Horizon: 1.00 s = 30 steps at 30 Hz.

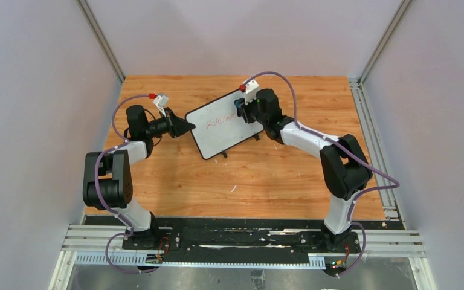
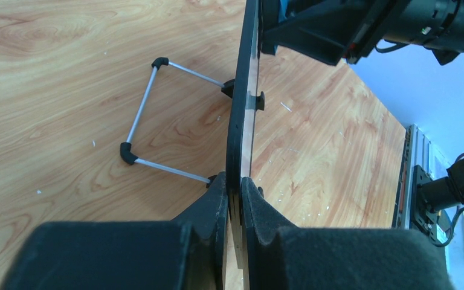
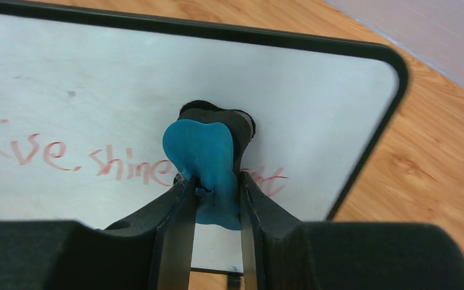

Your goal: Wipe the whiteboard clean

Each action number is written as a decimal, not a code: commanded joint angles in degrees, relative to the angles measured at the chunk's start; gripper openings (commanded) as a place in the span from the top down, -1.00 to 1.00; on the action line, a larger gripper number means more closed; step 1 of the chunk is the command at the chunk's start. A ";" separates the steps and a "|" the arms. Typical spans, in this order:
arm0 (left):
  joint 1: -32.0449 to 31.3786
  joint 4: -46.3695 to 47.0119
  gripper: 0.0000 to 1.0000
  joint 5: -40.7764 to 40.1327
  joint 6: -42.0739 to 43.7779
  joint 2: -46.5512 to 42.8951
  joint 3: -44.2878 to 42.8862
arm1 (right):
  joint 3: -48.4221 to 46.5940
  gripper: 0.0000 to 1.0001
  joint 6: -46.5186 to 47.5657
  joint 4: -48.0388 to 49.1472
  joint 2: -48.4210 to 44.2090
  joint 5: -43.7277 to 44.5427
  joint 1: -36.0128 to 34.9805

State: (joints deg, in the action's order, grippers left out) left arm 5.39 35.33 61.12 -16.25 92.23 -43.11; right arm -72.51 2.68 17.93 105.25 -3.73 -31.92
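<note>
So the whiteboard (image 1: pixel 226 136) is standing tilted on its wire stand (image 2: pixel 140 112) around the middle of the desk (image 1: pixel 248 187), a bit toward the far side. The left hand (image 2: pixel 234 187) is clenched on the board's left edge, frame pinched between both fingers. The right hand (image 3: pixel 211 184) is grasping the blue eraser (image 3: pixel 202 151) and seems to have its dark felt face against the board, right by the end of the red writing (image 3: pixel 66 160).

Stuff I'd worry about:

- Nearly all the writing sits to the left of the eraser and isn't wiped yet, so the stroke has to run toward the left hand. Go too far and the two hands bump.
- The board is only held by that thin edge pinch. Push hard with the eraser and it could pivot in the grip or slide on the desk, since the stand looks flimsy.
- The eraser is gripped by one end with most of it sticking out. Sideways drag could twist it out of the fingers.
- Press too lightly and you just smear red around.
</note>
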 commanded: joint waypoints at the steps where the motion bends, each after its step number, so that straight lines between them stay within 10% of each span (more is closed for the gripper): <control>1: 0.04 -1.76 1.00 -2.63 4.21 0.89 -0.26 | -1.15 0.99 -1.38 -0.20 -0.37 -1.86 -3.25; 30: 0.01 -2.29 1.00 -2.50 4.12 1.05 -0.62 | -1.59 0.99 -2.71 -1.72 2.85 -0.70 7.49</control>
State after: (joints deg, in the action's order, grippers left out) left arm 5.28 34.48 60.69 -16.12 92.23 -43.38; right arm -73.65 0.86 15.94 106.74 -6.07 -25.74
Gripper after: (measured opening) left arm 0.119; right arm 0.296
